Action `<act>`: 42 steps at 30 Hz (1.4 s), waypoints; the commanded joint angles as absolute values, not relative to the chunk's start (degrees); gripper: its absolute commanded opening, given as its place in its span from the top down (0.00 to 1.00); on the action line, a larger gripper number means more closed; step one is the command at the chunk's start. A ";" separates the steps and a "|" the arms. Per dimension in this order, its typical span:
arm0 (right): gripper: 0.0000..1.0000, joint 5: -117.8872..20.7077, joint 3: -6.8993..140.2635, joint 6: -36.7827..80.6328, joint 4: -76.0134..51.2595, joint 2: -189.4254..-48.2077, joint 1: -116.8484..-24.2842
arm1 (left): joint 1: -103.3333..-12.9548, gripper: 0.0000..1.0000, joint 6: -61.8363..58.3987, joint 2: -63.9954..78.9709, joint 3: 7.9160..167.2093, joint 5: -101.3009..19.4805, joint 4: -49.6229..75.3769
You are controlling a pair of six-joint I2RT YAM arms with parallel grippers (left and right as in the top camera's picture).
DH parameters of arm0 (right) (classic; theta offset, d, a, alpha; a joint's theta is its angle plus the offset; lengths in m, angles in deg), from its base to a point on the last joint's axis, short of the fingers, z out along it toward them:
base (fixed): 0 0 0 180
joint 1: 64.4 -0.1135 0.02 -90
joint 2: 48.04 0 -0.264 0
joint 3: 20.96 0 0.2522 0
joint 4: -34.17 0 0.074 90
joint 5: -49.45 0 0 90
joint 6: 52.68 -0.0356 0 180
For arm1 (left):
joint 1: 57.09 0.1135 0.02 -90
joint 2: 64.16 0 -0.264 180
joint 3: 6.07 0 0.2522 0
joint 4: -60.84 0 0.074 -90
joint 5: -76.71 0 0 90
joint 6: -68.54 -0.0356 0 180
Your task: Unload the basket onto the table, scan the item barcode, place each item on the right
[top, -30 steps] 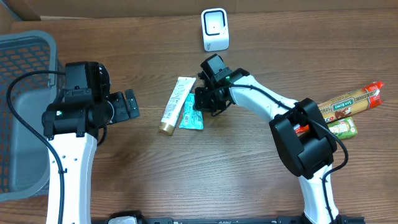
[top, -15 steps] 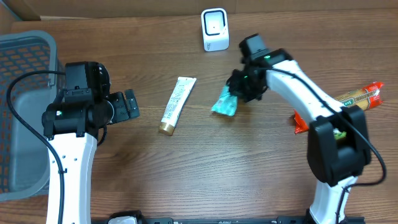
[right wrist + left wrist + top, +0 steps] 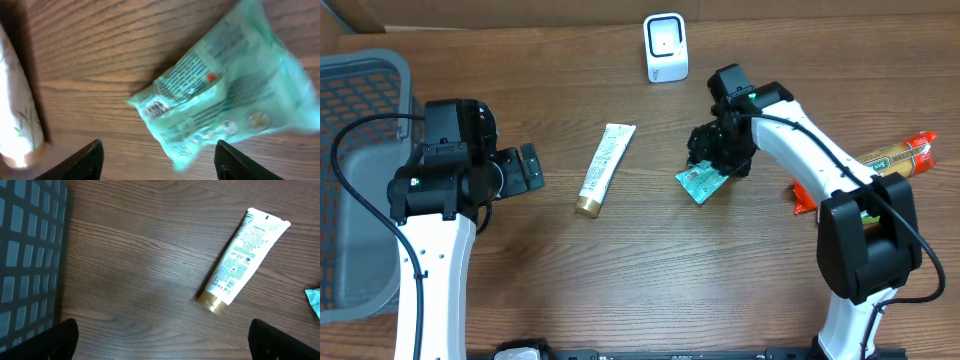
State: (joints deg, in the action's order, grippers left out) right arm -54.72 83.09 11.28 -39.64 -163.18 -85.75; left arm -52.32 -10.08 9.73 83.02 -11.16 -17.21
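Desk (image 3: 650, 290): brown wood grain, carries everything below.

Basket (image 3: 360, 180): grey mesh, at the left edge of the desk, beside the left arm. Its grid wall fills the left side of the left wrist view.

Left claw (image 3: 532, 168): released, fingertips wide apart at the bottom corners of its wrist view, only bare desk between them. It sits between the basket and the tube, touching neither.

Right claw (image 3: 712, 160): released as well. In the right wrist view the two fingertips (image 3: 85, 160) stand well apart and the packet lies beyond them, not pinched.

Pasta pack (image 3: 895, 155): long, red-ended, at the right edge of the desk, well away from both claws.

Tube (image 3: 604, 168): white with a gold cap, flat on the desk, cap end toward the near edge, lying on a slant (Pantene print legible in the left wrist view).

Scanner (image 3: 666, 47): small white unit, upright at the far edge of the desk.

Green packet (image 3: 700, 184): the task item. It is just below the right claw, between the tube and the right arm, well apart from the scanner. Printed side faces up. Its right part is blurred in the wrist view.

Barcode (image 3: 154, 106): small white patch near the packet's left corner, facing the wrist camera.
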 commanded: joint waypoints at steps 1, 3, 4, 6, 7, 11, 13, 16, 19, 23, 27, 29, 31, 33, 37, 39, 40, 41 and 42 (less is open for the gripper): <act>0.31 -53.89 88.99 30.80 -39.93 -162.15 -82.77 | -51.97 0.00 -11.17 9.33 82.82 -11.40 -17.19; 0.39 -51.38 90.50 36.59 -39.42 -162.15 -81.70 | -51.97 0.01 -11.17 9.33 82.82 -11.38 -17.19; 0.44 -50.57 90.56 39.06 -38.68 -162.15 -81.31 | -51.97 0.00 -11.17 9.33 82.82 -11.40 -17.19; 0.57 -50.24 90.54 43.52 -37.94 -162.50 -80.72 | -51.97 0.01 -11.17 9.33 82.82 -11.40 -17.19; 0.61 -50.24 90.54 45.18 -38.00 -162.83 -80.52 | -51.97 0.00 -11.17 9.33 82.82 -11.40 -17.19; 0.64 -50.52 90.32 46.40 -39.29 -165.21 -79.82 | -51.97 0.00 -11.17 9.33 82.82 -11.40 -17.19; 0.62 -51.20 90.32 46.38 -40.67 -166.76 -79.43 | -51.97 0.01 -11.17 9.33 82.82 -11.40 -17.19; 0.50 -54.31 90.28 46.36 -42.48 -169.51 -78.82 | -51.97 0.00 -11.17 9.33 82.82 -11.40 -17.19; 0.35 -55.22 90.28 46.34 -43.42 -172.22 -78.23 | -51.97 0.00 -11.19 9.33 82.82 -11.40 -17.19; 0.28 -55.25 90.28 46.03 -43.64 -175.04 -77.07 | -51.97 0.00 -11.17 9.33 82.82 -11.40 -17.19; 0.28 -57.52 90.25 45.09 -44.01 -176.49 -75.89 | -51.97 0.01 -11.17 9.33 82.82 -11.40 -17.19; 0.29 -59.81 90.25 45.09 -44.26 -176.49 -75.71 | -51.97 0.01 -11.17 9.33 82.82 -11.40 -17.19; 0.34 -62.63 90.25 45.16 -44.43 -176.49 -75.67 | -51.97 0.00 -11.19 9.33 82.82 -11.40 -17.19; 0.39 -63.90 90.21 45.31 -44.89 -176.51 -75.84 | -51.97 0.01 -11.17 9.33 82.82 -11.40 -17.19; 0.40 -65.23 87.65 45.25 -44.04 -176.68 -76.39 | -51.97 0.01 -11.19 9.33 82.82 -11.38 -17.19; 0.41 -65.89 85.86 44.87 -43.29 -176.97 -76.46 | -51.97 0.00 -11.17 9.33 82.82 -11.40 -17.19; 0.44 -66.26 84.97 44.59 -42.79 -177.10 -76.43 | -51.97 0.00 -11.17 9.33 82.82 -11.40 -17.19; 0.48 -66.61 83.89 44.04 -41.92 -177.21 -76.43 | -51.97 0.00 -11.17 9.33 82.82 -11.40 -17.19; 0.55 -66.83 82.65 43.21 -40.74 -177.21 -76.43 | -51.97 0.00 -11.17 9.33 82.82 -11.40 -17.19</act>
State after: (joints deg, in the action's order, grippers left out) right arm -65.74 86.76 44.83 -41.96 -175.68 -76.02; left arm -52.32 -10.08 9.73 83.02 -11.16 -17.21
